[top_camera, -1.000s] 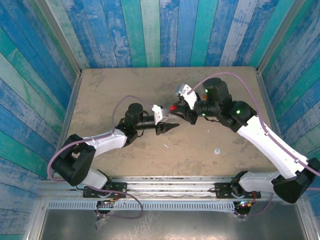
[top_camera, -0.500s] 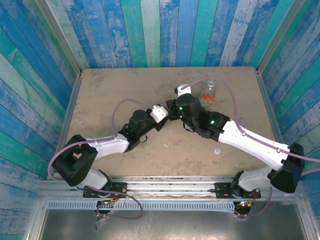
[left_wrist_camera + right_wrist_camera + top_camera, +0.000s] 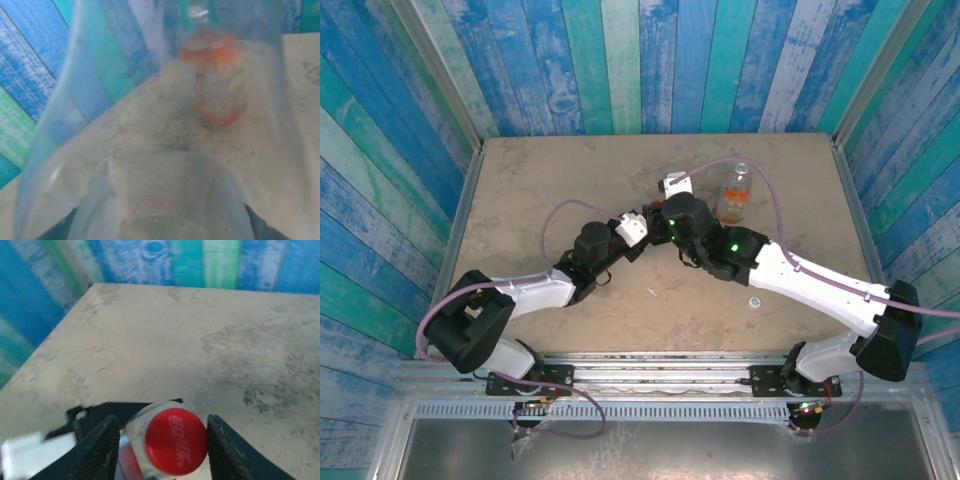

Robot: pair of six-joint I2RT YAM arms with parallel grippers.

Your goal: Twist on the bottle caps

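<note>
My left gripper (image 3: 640, 233) is shut on the slim clear bottle (image 3: 160, 190), which blurs most of the left wrist view. The red cap (image 3: 176, 441) sits on that bottle's neck. My right gripper (image 3: 162, 446) stands open around the cap, one finger (image 3: 97, 450) clear of the bottle's shoulder (image 3: 131, 432) and the other finger (image 3: 227, 452) at the cap's edge. The wider orange-labelled bottle (image 3: 735, 195) stands upright and uncapped at the back right; it also shows through the held bottle as an orange blur (image 3: 215, 85). The white cap (image 3: 754, 301) lies on the table at the front right.
Both wrists meet over the middle of the tan table (image 3: 540, 180). A small pale scrap (image 3: 652, 292) lies in front of them. Blue and green plank walls (image 3: 620, 60) close off the back and both sides.
The right arm has swung left over the left gripper, uncovering the orange bottle. Its jaws, earlier shut on the red cap, have spread. The left gripper keeps its hold.
</note>
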